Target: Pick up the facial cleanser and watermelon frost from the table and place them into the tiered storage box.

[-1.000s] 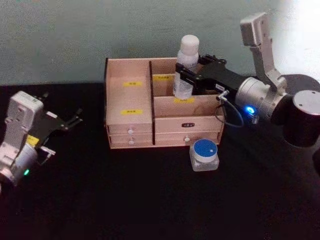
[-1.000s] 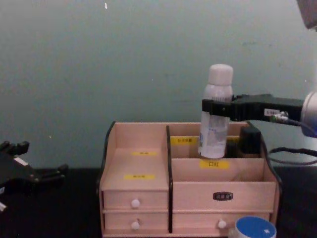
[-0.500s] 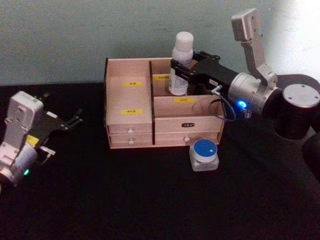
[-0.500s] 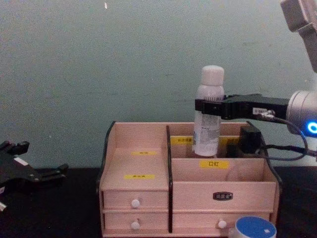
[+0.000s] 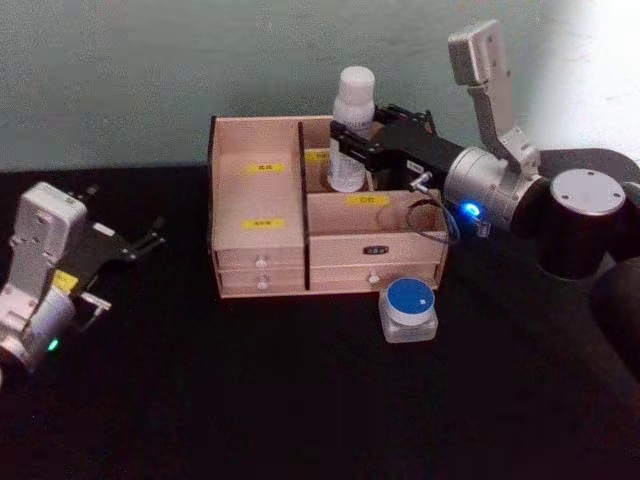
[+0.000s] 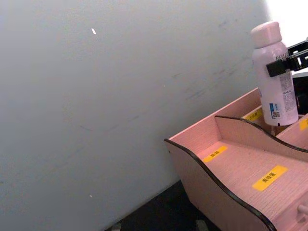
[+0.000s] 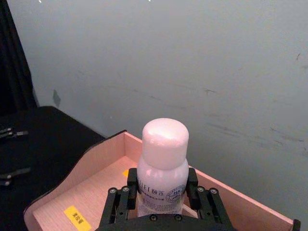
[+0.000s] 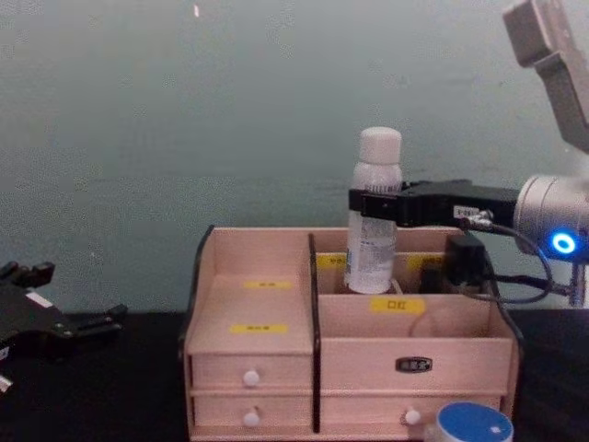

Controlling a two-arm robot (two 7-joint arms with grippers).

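At the rear compartment of the light wooden tiered storage box (image 5: 240, 200), the right tool (image 5: 351, 150) clamped the tall white facial cleanser (image 5: 355, 95) upright; the left tool (image 5: 152, 236) idled, parted.

The room was dim. Glare bleached the wall (image 5: 600, 40) at the head view's upper right. The black table (image 5: 250, 400) swallowed every shadow. The bottle (image 5: 352, 130) caught soft light. A blue lamp (image 5: 468, 210) glowed on the right arm (image 5: 580, 215), a green lamp (image 5: 50, 346) on the left arm (image 5: 40, 260).
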